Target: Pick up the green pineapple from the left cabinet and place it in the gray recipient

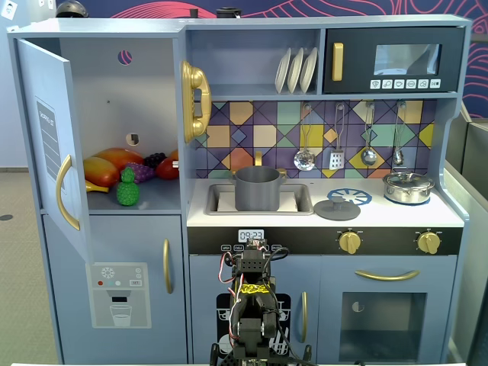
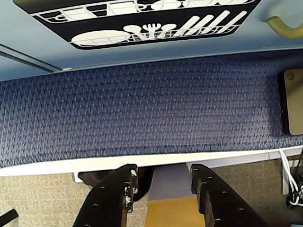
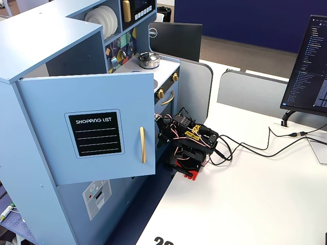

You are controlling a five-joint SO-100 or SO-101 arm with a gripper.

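Now, the green pineapple (image 1: 127,187) stands upright on the shelf of the left cabinet (image 1: 107,99), right at the front edge, with its door (image 1: 50,137) swung wide open. Behind it lie an orange-yellow fruit (image 1: 113,162) and a purple grape bunch (image 1: 142,169), close together. Over in the sink (image 1: 303,200) sits the gray recipient (image 1: 257,188), upright, with a flat gray lid (image 1: 336,208) just beside the basin on the counter and a shiny silver pot (image 1: 408,187) further right in that fixed view.

The arm (image 1: 250,305) is folded low in front of the toy kitchen, well apart from the cabinet shelf. In the wrist view the pincer (image 2: 162,179) points down past the table edge toward blue carpet (image 2: 142,109); its two dark fingers (image 2: 116,196) stand apart with nothing between them. In a fixed view from the side, the arm (image 3: 190,143) sits on the white table (image 3: 245,194), though the fingers are probably hidden there behind the wiring.
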